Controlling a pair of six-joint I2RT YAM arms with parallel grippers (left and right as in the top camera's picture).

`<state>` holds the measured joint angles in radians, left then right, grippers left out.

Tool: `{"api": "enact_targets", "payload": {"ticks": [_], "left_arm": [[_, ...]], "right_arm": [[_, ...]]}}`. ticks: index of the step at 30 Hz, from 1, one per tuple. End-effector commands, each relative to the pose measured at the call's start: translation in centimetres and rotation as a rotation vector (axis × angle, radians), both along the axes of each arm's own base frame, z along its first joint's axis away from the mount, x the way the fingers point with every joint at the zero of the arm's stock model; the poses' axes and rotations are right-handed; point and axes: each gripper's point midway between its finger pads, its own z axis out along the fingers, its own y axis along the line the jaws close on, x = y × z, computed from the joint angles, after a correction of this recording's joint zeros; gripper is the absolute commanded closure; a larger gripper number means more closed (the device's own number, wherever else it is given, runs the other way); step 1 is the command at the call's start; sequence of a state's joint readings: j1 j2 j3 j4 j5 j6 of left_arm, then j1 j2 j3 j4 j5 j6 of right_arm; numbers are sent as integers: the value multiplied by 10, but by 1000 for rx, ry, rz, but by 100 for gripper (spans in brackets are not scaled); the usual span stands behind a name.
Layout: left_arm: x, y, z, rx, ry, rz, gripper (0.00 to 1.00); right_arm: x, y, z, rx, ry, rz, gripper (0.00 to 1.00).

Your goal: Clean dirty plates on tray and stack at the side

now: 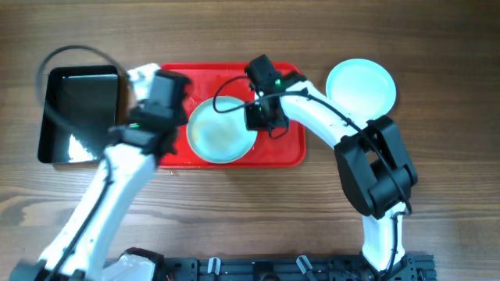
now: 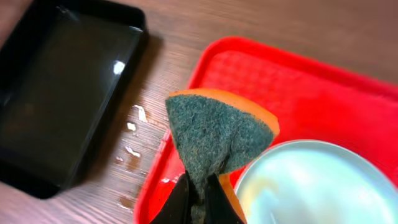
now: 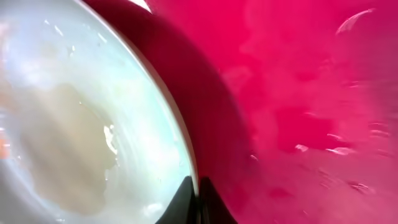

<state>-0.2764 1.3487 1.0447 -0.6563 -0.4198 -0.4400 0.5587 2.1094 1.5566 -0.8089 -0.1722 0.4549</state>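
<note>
Well, we see the red tray point(image 1: 287, 152) lying by the far edge of the worktop point(image 1: 234, 211), near the middle. The dirty plate point(image 1: 221, 131) sits on it with a pale brown smear point(image 3: 68, 149).

The left fingers point(image 2: 179, 205) pinch a sponge point(image 2: 217, 134), green on one side and orange on the other. It hangs over the tray's left rim, just beside the dirty plate, about to be put down, we guess.

The right fingers point(image 3: 185, 202) are pressed together right at that plate's right rim. We think they are there to stop it sliding. We cannot tell if the thin rim is caught between them.

The clean plate point(image 1: 360, 87) lies on the worktop just beside the tray, toward the far right corner. That must be the stacking place.

A black pan point(image 1: 78, 117) sits toward the far left corner, with water drops point(image 2: 134, 130) beside it.

We can find only two plates. The arms hide parts of the tray, and the right wrist view is blurry.
</note>
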Motion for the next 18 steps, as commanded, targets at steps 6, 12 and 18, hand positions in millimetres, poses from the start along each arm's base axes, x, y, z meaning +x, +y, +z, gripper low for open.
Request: {"api": "enact_targets", "payload": {"ticks": [6,12,18], "left_arm": [[-13,-23,-18,-391,135,-149,96],[-13,-25,-39,-386,202,-162,96],[-14,-25,-61,-387,275,-146,96]], "right_arm": [[69,-35,143,-284,-422,126,96],[71,-60,215,-651,-646,233,96],[54,-52,261,-963,-809,269,96]]}}
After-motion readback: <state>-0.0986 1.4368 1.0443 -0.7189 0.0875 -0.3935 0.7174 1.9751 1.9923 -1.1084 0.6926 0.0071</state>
